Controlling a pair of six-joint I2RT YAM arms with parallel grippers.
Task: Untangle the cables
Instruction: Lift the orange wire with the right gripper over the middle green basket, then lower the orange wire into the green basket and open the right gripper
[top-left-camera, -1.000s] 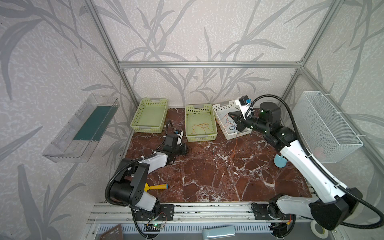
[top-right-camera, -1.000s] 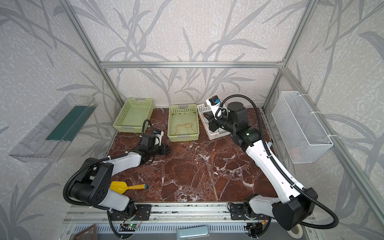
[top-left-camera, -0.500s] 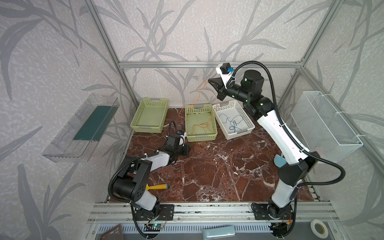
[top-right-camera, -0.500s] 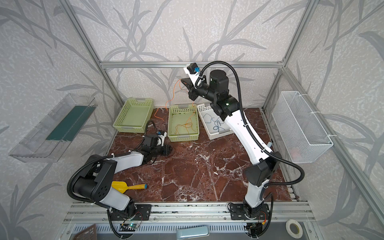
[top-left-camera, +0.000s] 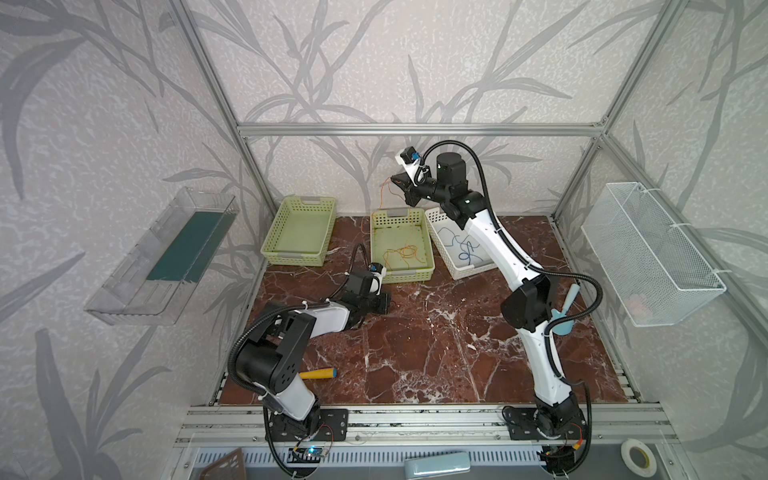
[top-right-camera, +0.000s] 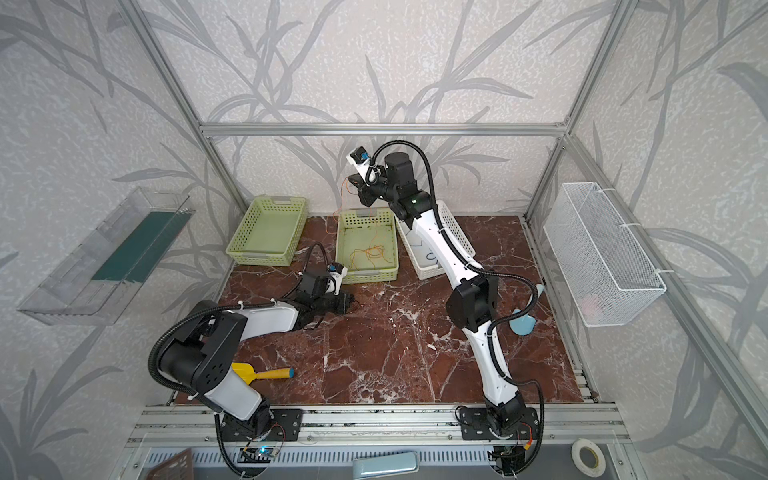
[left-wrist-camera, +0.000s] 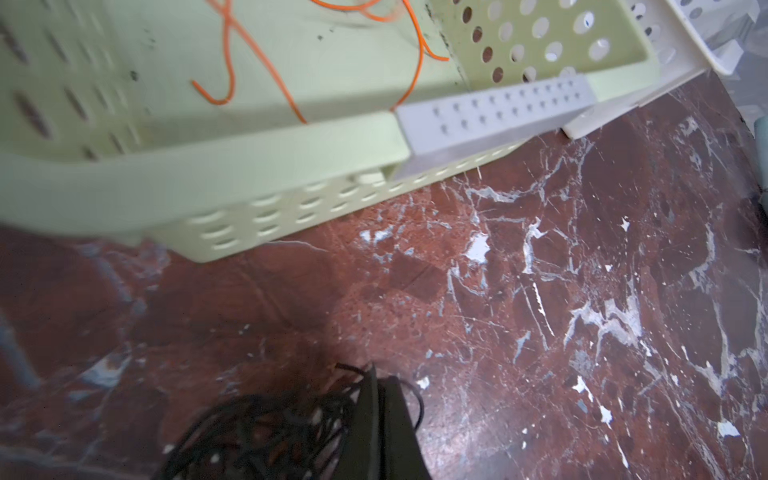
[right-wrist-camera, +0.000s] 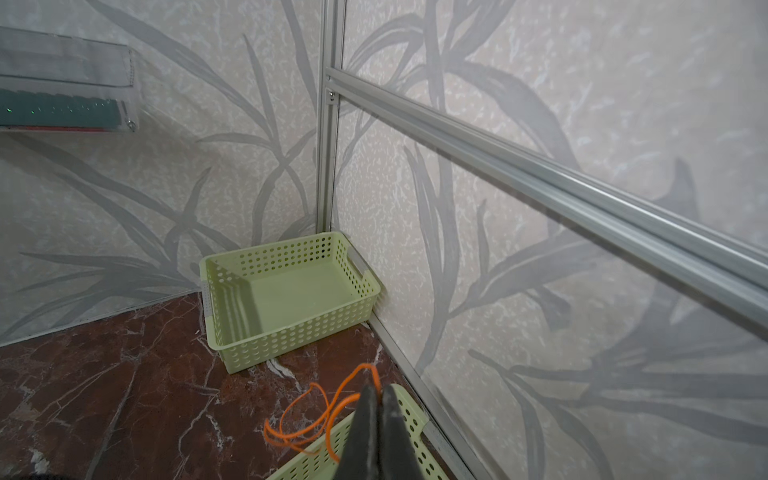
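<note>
One orange cable (right-wrist-camera: 361, 367) in right tool (right-wrist-camera: 379, 388)

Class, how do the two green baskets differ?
The left green basket is empty; the middle green basket holds orange cables. One cable runs up from the middle basket to the shut right end effector; nothing leaves the left basket. Both are pale green, perforated and upright.
</note>
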